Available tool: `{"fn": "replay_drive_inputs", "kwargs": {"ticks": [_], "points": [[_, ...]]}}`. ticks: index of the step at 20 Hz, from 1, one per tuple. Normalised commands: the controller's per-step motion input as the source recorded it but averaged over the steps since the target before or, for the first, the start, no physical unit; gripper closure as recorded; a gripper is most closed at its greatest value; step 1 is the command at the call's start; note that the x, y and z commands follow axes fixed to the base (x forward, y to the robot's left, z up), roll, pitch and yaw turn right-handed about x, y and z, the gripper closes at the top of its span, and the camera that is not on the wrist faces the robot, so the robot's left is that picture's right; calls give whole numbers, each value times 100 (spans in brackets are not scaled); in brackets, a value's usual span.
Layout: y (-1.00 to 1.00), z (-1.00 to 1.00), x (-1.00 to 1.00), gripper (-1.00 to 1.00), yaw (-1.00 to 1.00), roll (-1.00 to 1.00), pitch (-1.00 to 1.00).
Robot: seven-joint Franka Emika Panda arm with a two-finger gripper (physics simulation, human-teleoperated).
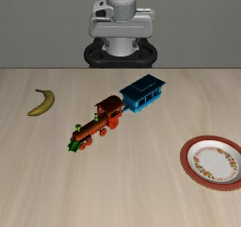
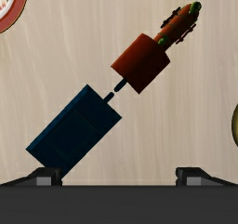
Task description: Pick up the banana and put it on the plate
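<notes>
gripper: released, its two fingertips set wide apart and grasping nothing; it hangs high above the bench, looking down on the toy train
banana: yellow and curved, lying flat on the bench at the exterior view's left, apart from the train and well apart from the plate; not in the gripper
plate: round, white in the middle with a red rim and a speckled ring, resting on the bench at the exterior view's right
toy train: lies on a slant between banana and plate, locomotive and wagon joined in one line
locomotive: red, black and green, at the end of the train nearer the banana; its boxy red cab faces the wagon
wagon: blue and box-shaped, hooked to the cab by a short dark link; in the wrist view it is the part of the train nearest the fingertips
arm: white and grey, with a dark round base
bench: pale wood grain, carrying the banana, the train and the plate
</notes>
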Motion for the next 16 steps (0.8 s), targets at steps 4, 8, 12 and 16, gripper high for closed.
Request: {"fn": "replay_drive_inputs", "kwargs": {"ticks": [4,8,12,16], "points": [[-100,0,0,-100,0,0,0],[-100,0,0,-100,0,0,0],[-100,0,0,-100,0,0,0],[-100,0,0,-100,0,0,0]]}}
